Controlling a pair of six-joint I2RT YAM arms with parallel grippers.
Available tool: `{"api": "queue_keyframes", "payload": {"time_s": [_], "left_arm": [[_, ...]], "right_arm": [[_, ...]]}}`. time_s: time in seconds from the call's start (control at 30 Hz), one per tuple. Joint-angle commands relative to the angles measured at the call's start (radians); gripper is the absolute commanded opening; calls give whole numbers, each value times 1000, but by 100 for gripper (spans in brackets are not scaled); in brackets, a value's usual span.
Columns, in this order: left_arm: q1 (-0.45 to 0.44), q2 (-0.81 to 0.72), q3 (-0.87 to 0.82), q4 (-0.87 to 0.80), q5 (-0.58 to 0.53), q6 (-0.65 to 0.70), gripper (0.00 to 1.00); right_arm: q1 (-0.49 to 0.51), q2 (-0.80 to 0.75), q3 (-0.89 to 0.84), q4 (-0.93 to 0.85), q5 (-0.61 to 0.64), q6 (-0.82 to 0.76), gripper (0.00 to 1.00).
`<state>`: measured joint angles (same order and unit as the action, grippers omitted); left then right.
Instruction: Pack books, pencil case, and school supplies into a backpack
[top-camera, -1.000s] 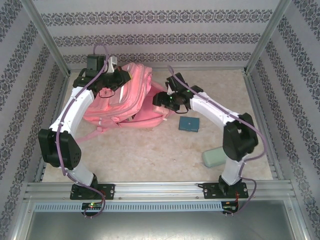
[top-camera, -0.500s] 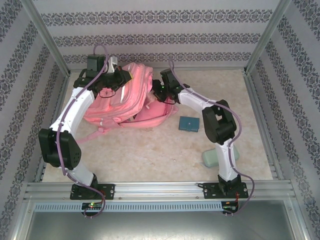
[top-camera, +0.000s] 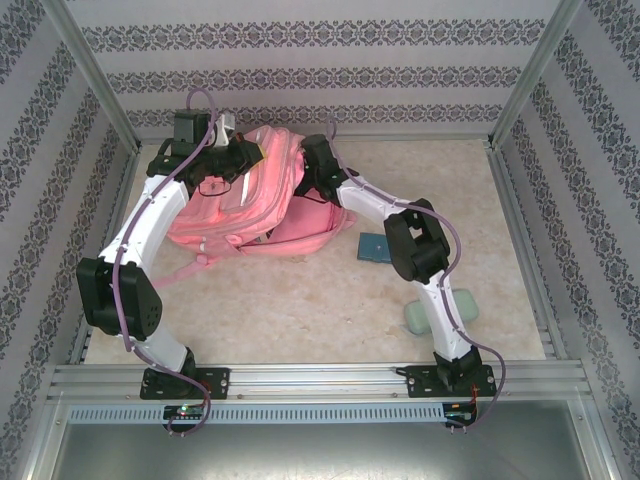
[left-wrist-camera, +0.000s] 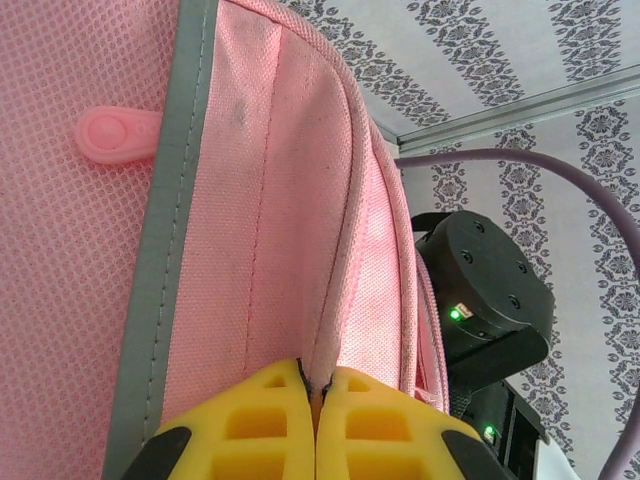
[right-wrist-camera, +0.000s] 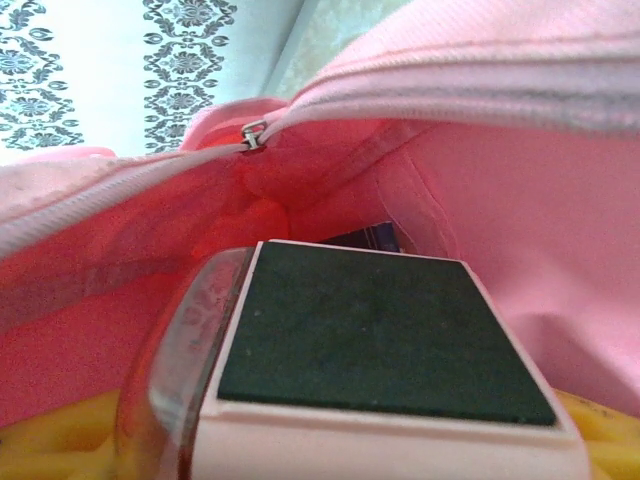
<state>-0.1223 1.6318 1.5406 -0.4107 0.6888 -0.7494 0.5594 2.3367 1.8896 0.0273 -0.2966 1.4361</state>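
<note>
**Both grippers at the backpack – one on the fabric, one on a box**

The left gripper (left-wrist-camera: 315, 385) has its yellow fingers (left-wrist-camera: 255, 420) pressed together on a thin pink edge of the backpack (left-wrist-camera: 280, 200), the seam caught right where the two pads meet. Beside that fold runs a grey trim band (left-wrist-camera: 165, 250), and past it, on mesh fabric, sits a pink rubber tab (left-wrist-camera: 115, 135). From above, this gripper (top-camera: 235, 160) is at the far upper part of the bag.

The right gripper (top-camera: 312, 168) is clamped on the pink boxy thing (right-wrist-camera: 380, 350), a pale pink block with a dark flat face turned to the wrist camera; a yellow finger (right-wrist-camera: 605, 435) shows at its lower corner. Box and fingers sit inside the bag's mouth – pink lining all around, and a metal zipper slider (right-wrist-camera: 254, 133) on the zip line above. Just behind the box a dark corner (right-wrist-camera: 365, 237) peeks out; what it belongs to I cannot tell.

The backpack (top-camera: 250, 215) lies on the table (top-camera: 300, 300) at far left-centre. The teal square pad (top-camera: 376, 247) lies flat near its right side, and a pale green rounded item (top-camera: 425, 315) rests nearer the arm bases, partly behind the right arm.
</note>
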Motion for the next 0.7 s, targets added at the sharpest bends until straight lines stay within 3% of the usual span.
{"api": "queue_keyframes", "payload": {"time_s": [0.0,0.37,0.47,0.6,0.67], "left_arm": [[-5,-52,33,114,79,-7,0],[-5,-35,44,112,78,-2,0],[-5,-32,50,104,75,4,0],[-5,-27,55,104,76,3,0],[-5,-25,59,103,76,2,0]], "right_arm": [[13,-7,1,3,41,5,63],[5,-102,-99,-15,157,13,64],[4,-126,-83,-106,198,-23,65],[0,-112,-55,-185,187,-19,68],[4,-100,-44,-186,164,-21,75]]}}
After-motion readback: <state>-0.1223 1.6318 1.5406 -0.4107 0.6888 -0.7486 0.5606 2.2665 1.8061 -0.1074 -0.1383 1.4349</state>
